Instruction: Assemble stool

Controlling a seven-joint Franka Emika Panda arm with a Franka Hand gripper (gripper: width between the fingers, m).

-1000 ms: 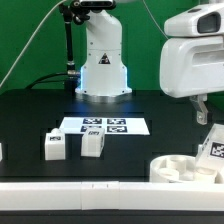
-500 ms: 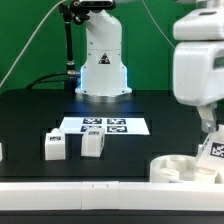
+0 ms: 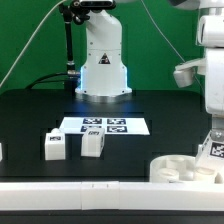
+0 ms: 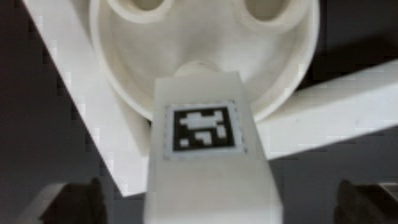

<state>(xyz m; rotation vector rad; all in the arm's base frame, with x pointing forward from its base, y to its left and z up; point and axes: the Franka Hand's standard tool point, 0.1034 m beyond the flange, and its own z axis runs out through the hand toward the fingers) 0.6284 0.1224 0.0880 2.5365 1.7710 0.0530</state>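
On the black table, at the exterior view's right near the front edge, lies the round white seat of the stool, its ring rim facing up. One white blocky leg with a black-and-white tag stands at the seat's far-right rim. Whether it is fitted into the seat or only rests against it, I cannot tell.

The hand hangs straight over this leg. In the wrist view the tagged leg fills the middle, with the seat beyond it. The dark fingers stand far apart on either side of the leg, with a clear gap on each side. The hand is spread wide and has hold of nothing.

Two more legs, one just beside the other, stand well apart from the seat toward the exterior view's left. They are just in front of the marker board. A long white wall strip runs along the table's front edge, touching the seat.
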